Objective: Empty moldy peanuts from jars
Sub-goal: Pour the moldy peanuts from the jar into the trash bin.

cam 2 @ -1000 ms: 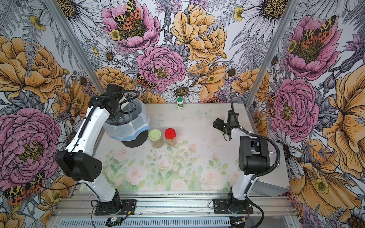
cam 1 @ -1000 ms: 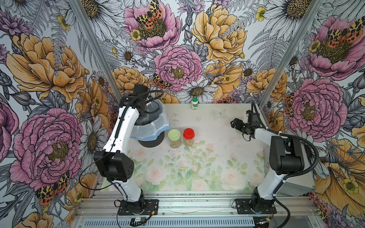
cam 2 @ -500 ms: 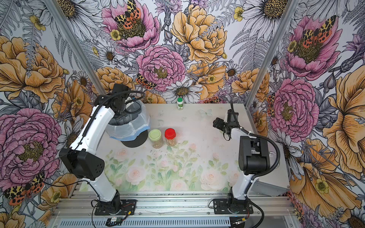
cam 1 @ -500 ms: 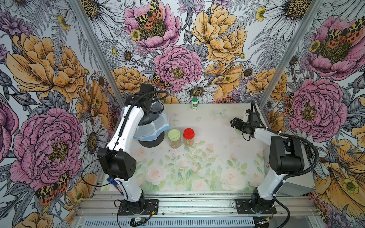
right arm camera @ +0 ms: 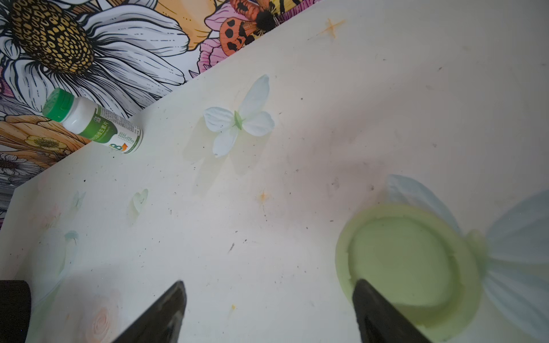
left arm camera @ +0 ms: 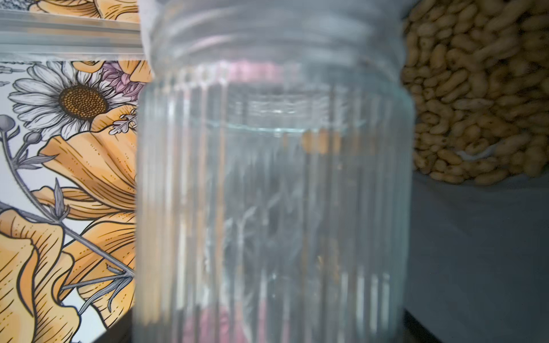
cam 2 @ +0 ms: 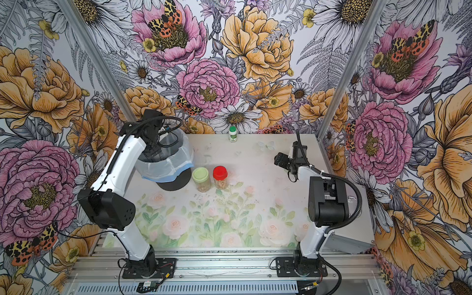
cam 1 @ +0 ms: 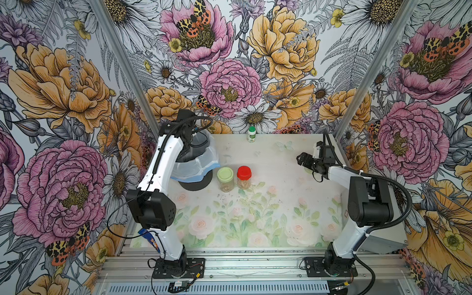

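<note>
An empty clear ribbed jar (left arm camera: 273,184) without a lid fills the left wrist view, and my left gripper (cam 1: 190,139) is shut on it above the lined bin (cam 1: 204,163); its fingers are hidden. A heap of moldy peanuts (left arm camera: 475,98) lies in the bin beside the jar. In both top views two jars stand right of the bin, one with a pale green lid (cam 1: 225,178) (cam 2: 201,178), one with a red lid (cam 1: 244,177) (cam 2: 220,177), both holding peanuts. My right gripper (right arm camera: 269,282) (cam 1: 301,159) hangs open at the back right, a loose pale green lid (right arm camera: 407,261) beside one finger.
A small white bottle with a green cap (cam 1: 251,134) (right arm camera: 92,121) stands at the back edge against the wall. The black bin with its white and blue liner (cam 2: 173,166) fills the back left corner. Flowered walls close in the table (cam 1: 255,217) on three sides.
My left arm has shifted a little to the right and back again over the bin with the jar. The right arm and the two jars on the table have not moved.
</note>
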Controlling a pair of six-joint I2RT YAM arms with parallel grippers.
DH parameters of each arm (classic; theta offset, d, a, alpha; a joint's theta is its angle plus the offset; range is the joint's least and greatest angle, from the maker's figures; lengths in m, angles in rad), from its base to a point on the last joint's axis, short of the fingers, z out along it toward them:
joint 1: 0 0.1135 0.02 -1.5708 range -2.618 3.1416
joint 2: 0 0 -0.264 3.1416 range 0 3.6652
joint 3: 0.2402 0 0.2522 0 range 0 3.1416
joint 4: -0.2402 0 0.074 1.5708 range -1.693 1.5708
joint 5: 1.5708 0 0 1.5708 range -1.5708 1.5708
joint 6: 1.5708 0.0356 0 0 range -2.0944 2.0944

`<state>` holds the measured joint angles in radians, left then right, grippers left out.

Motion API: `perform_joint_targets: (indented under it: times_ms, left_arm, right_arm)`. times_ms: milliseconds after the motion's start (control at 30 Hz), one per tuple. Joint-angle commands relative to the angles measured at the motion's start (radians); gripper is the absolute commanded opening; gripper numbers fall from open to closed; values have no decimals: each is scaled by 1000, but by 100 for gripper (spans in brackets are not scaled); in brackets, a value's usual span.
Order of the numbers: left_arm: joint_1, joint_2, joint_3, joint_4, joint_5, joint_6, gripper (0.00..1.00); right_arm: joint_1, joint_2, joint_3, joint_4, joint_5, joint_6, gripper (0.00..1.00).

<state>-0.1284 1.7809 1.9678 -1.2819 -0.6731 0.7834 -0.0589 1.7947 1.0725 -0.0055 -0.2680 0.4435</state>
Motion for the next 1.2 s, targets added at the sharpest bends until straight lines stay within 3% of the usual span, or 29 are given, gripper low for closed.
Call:
perform_joint_targets:
  times_ms: [0,267,333,433,633,800,967,1033,1100,1133,1167]
  left_arm:
    - [8,-70,40,29,-14,-6,19]
    - [-29,-76,19,18,18,0,20]
    - [10,-101,-5,22,26,-3,20]
    - [55,-166,-7,27,132,-14,20]
    - [61,-191,46,27,340,-68,21]
    - [53,-178,36,24,268,-53,21]
    - [10,-110,21,17,96,-46,21]
    - [-41,-82,-80,34,76,12,20]
    - [-48,-51,-69,40,-60,5,15]
    - [-36,-50,2,31,-49,-24,12]
    - [-30,-56,54,29,38,-48,12]
  right_arm:
    - [13,-10,23,28,-6,-23,88]
    - [16,-6,21,39,1,-24,88]
    - [16,-15,16,30,7,-32,88]
    - [17,-29,7,32,22,-41,88]
    - [24,-10,31,37,-18,-24,88]
    - [24,-25,21,38,1,-40,88]
    - [24,-15,15,49,-4,-34,88]
    - [25,-8,15,53,-5,-31,88]
    - [24,-12,18,48,-12,-35,88]
    - [24,-23,16,40,-5,-40,88]
    - [24,-33,5,43,4,-43,88]
